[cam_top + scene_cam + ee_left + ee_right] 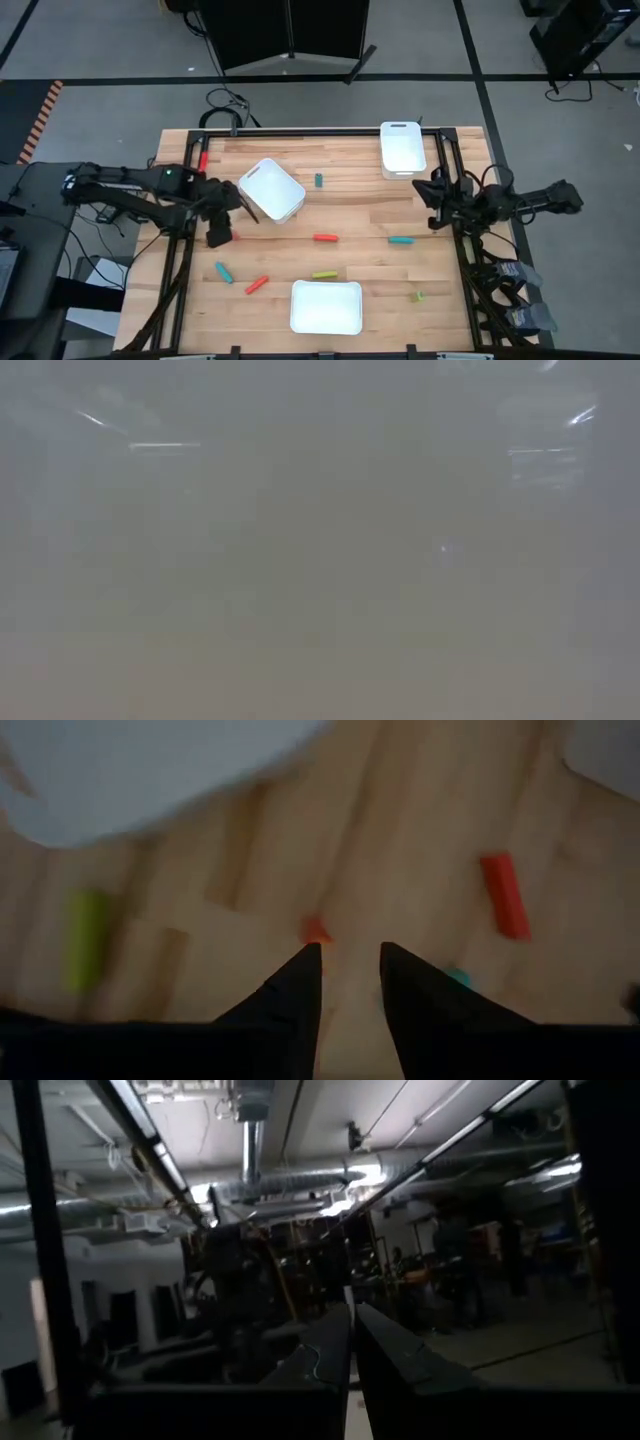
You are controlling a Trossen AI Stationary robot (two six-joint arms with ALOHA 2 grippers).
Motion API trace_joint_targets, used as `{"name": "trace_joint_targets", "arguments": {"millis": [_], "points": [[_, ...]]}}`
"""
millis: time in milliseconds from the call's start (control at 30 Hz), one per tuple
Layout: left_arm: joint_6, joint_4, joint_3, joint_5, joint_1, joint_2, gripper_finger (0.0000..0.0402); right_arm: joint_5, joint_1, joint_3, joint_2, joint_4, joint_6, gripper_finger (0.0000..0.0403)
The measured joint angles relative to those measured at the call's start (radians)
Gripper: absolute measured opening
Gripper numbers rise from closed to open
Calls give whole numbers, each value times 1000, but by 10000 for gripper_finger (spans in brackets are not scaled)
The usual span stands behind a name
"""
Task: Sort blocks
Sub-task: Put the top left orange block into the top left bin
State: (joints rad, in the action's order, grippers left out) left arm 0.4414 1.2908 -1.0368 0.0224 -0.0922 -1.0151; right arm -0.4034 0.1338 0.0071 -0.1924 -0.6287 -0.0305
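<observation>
Small oblong blocks lie scattered flat on the wooden table: red-orange ones (325, 238) (257, 284) (203, 160), teal ones (401, 241) (223, 272) (319, 181), and yellow-green ones (324, 274) (419, 296). My left gripper (218, 235) hangs over the table's left part, fingers narrowly open (350, 960) and empty. A red-orange block (315, 930) lies just beyond its fingertips, another red-orange one (505, 895) and a teal one (458, 977) lie beside them. My right gripper (432, 190) waits at the right edge, shut (350, 1325), pointing level into the room. The low view shows nothing.
Three white trays stand on the table: a turned one at the far left-centre (271, 190), one at the far right (402, 148), and one at the near middle (326, 306). Black frame rails run along the left (170, 270) and right (465, 270) edges.
</observation>
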Motion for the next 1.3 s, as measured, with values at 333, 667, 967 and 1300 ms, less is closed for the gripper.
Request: {"name": "trace_joint_targets", "arguments": {"millis": [333,667,967,1300], "points": [[76,67,0,27,-80,1,170,0,-42,7,-92,-59,8,32],[63,61,41,-51,-158,-14,304,3,-51,23,-163,-59,8,32],[81,-74,159,-100,-178,-20,335,3,-51,23,-176,-74,25,30],[90,-217,294,-129,-178,-19,328,3,-51,23,-176,-74,26,30]]}}
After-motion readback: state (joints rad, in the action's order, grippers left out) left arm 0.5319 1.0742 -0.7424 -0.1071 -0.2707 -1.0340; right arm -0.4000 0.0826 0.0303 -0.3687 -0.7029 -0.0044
